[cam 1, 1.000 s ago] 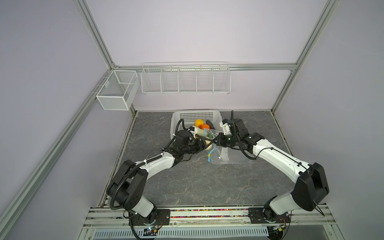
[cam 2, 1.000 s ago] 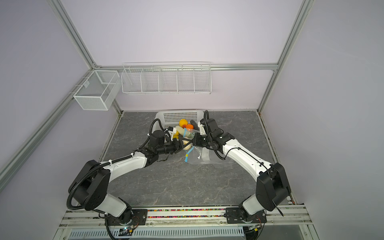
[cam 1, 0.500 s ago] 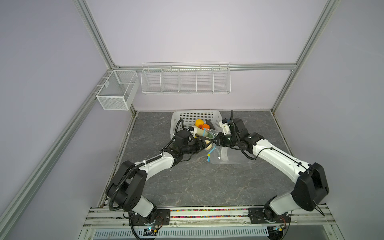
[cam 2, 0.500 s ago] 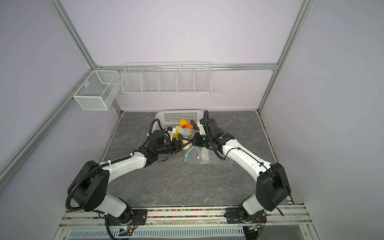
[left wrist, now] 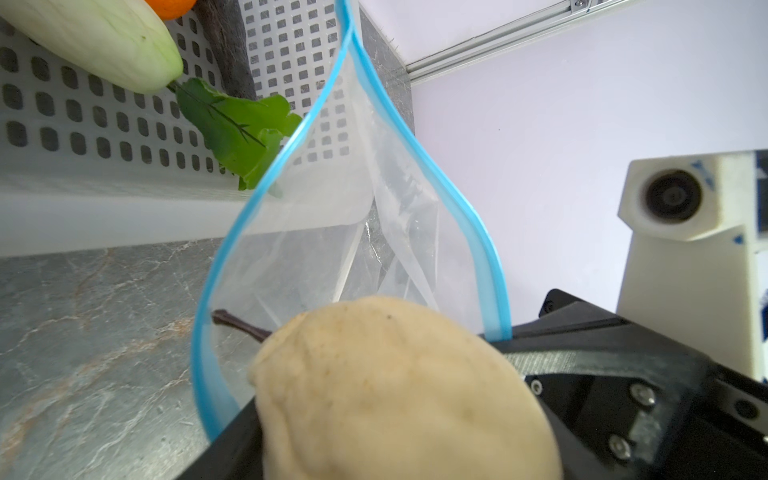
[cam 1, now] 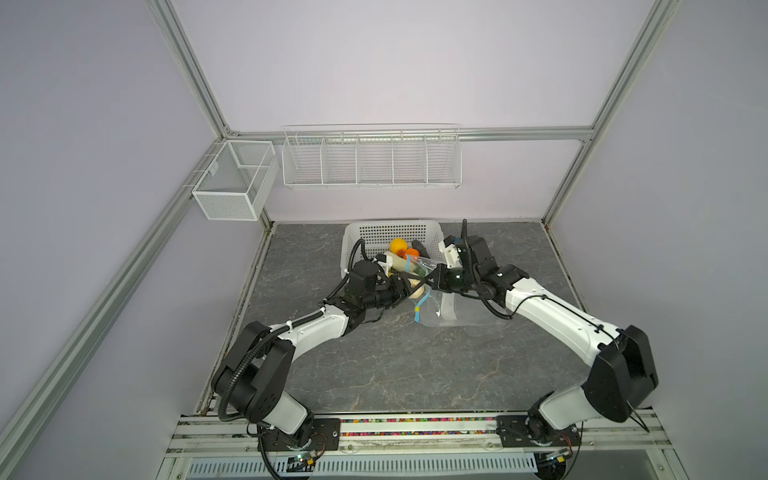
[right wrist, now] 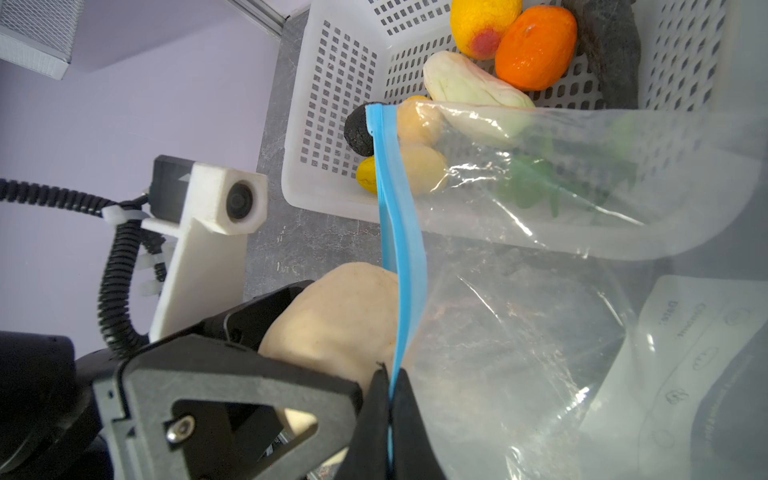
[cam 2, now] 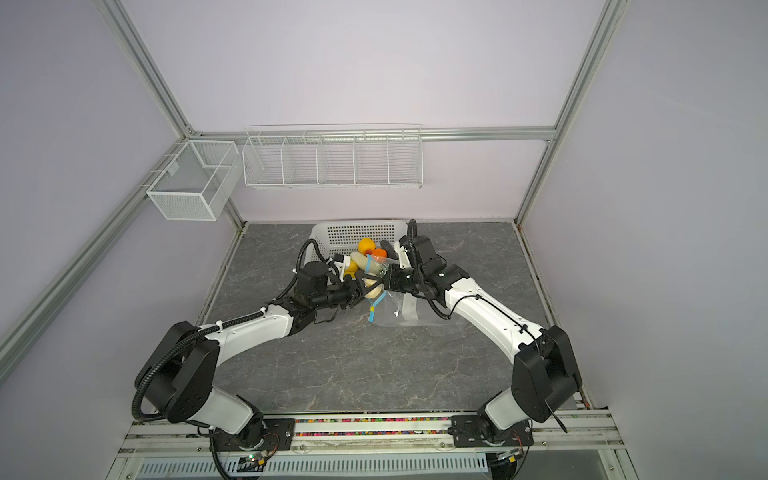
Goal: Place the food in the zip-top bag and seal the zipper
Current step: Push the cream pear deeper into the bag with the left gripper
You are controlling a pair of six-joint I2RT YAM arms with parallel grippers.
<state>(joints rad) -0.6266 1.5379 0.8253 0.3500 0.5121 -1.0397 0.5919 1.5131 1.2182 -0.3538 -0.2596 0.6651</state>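
My left gripper [left wrist: 395, 436] is shut on a beige pear [left wrist: 395, 386] [right wrist: 345, 316], one piece of the food. The pear's stem end pokes into the open mouth of the clear zip-top bag [cam 1: 451, 311] [left wrist: 324, 257]. My right gripper [right wrist: 390, 399] is shut on the light-blue zipper [right wrist: 399, 232] [left wrist: 453, 183] and holds the mouth up in a loop. A small yellow slider [cam 1: 417, 308] hangs at the strip's low end. The bag's body lies on the table under the right arm. More food lies in the white basket [cam 1: 390, 235]: yellow [right wrist: 482, 25], orange [right wrist: 536, 45], pale green-white [right wrist: 469, 87], black [right wrist: 359, 129] and leafy green [left wrist: 232, 120] pieces.
The basket [cam 2: 357, 232] stands against the back wall, just behind both grippers. Two white wire racks [cam 1: 372, 160] [cam 1: 232, 183] hang on the walls above it. Grey marbled tabletop [cam 1: 407, 365] lies between the bag and the front rail.
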